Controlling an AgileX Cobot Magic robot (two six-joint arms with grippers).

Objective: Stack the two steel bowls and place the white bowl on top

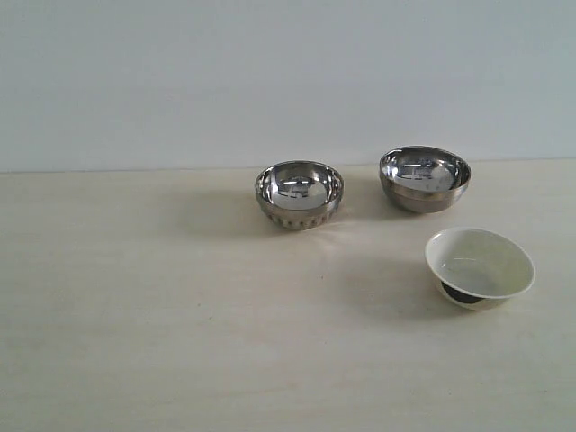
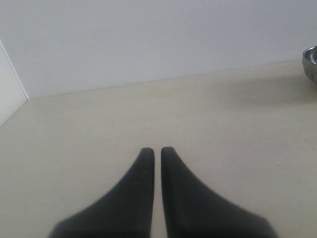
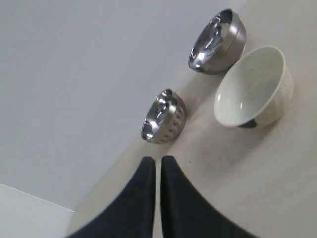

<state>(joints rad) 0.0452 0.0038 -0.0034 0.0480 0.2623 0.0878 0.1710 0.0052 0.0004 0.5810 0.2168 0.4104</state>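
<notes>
**Exterior view**
- Surface (image 1: 180, 315): pale with a faint wood grain. It carries all three bowls, and a plain light wall (image 1: 270, 72) stands behind it.
- Ribbed steel bowl (image 1: 299, 193): upright with its mouth up, about mid-scene and toward the far side near the wall. A dimpled band runs around its lower outside.
- Smooth steel bowl (image 1: 425, 178): upright, to the right of the ribbed one and slightly farther back. Bare surface lies between the two.
- White bowl (image 1: 480, 266): at the right, nearer than the smooth steel bowl and apart from it. Its mouth is up, the inside is cream, and a dark patch shows low on the outside.
- Stack: not yet begun; each bowl sits alone on the surface.

**Left wrist view**
- Left fingers (image 2: 141, 183): two dark fingers pressed almost together with only a thin slit between the tips. They grip nothing and sit over bare surface (image 2: 208, 119).
- Steel bowl (image 2: 311, 62): only a sliver shows at the picture's edge, well apart from the fingers. I cannot tell which of the two it is.

**Right wrist view**
- Right fingers (image 3: 141, 193): closed to a narrow slit and pinching nothing.
- Ribbed steel bowl (image 3: 163, 117): the bowl closest to the fingertips, but not touching them.
- White bowl (image 3: 252, 87): beyond the ribbed bowl and close beside the smooth one.
- Smooth steel bowl (image 3: 218, 42): the farthest from the fingers.
</notes>
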